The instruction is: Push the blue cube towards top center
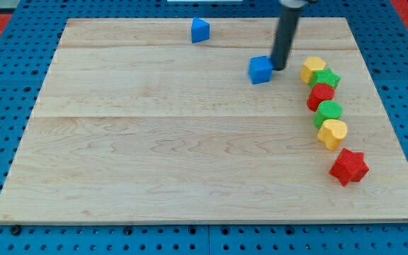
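- Wooden board (pixel 190 156) is lying on a blue pegboard, and the rod's tip (pixel 278 69) is resting on it, holding nothing.
- Touching the tip's left side, the blue cube (pixel 261 70) is sitting right of centre.
- Pushing well likely means swinging below-right of it, then driving up-left.
- Farther up-left, another blue block (pixel 200 30) is waiting; to the tip's right, a yellow, green and red column is curving downward.

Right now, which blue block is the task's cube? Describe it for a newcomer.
On the wooden board, look right of centre in the upper part. The blue cube sits against my tip, on its left. The other blue block stands alone near the top edge.
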### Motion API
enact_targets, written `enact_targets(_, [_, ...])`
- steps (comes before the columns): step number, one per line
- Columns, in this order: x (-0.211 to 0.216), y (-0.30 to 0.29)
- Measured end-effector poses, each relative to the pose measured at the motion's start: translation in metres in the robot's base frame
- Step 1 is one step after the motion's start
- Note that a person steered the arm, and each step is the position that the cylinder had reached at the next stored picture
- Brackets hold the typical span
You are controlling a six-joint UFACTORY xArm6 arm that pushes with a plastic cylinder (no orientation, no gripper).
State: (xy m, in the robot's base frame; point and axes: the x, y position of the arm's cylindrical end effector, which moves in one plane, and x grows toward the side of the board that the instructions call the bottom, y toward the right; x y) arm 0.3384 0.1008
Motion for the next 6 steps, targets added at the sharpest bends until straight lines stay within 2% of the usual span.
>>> enact_targets(1, [0.002, -0.027])
enact_targets(2, [0.066, 0.002])
enact_targets(3, [0.069, -0.039])
enact_targets(5, [0.002, -0.052])
enact_targets(6, [-0.033, -0.011])
